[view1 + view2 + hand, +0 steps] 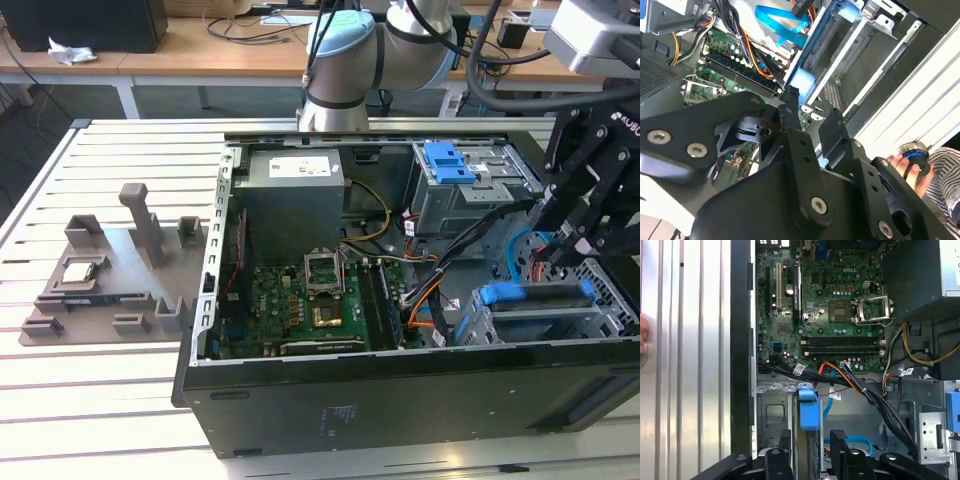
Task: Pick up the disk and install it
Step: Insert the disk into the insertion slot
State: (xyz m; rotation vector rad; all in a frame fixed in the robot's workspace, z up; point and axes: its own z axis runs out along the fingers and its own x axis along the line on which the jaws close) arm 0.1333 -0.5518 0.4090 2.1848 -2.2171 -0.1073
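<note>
Seen in the exterior view, the pincer (572,248) hangs low inside the open computer case (400,400), directly over the grey drive cage (545,328). The disk (528,296) lies just beneath its tips, showing mainly its blue carrier rail along the cage's top. The motherboard (310,300) sits well off to the side of the pincer, and the slatted surface (110,400) carries the case. In the second wrist view the pincer (811,107) has its fingers apart with open space between them, clamped on nothing. The disk's blue rail (801,75) runs away just past the fingertips, close to them; I cannot tell whether they touch. A person's hand (902,161) holds a small round device beyond the case wall. In the first wrist view the pincer (810,440) again stands open, the disk (809,407) edge-on straight ahead between the lines of its two fingers, down in the cage (772,412), with cables (850,382) just beyond. By my reading the pick-up is done and the disk is in its bay; whether it is pushed fully home is not clear.
</note>
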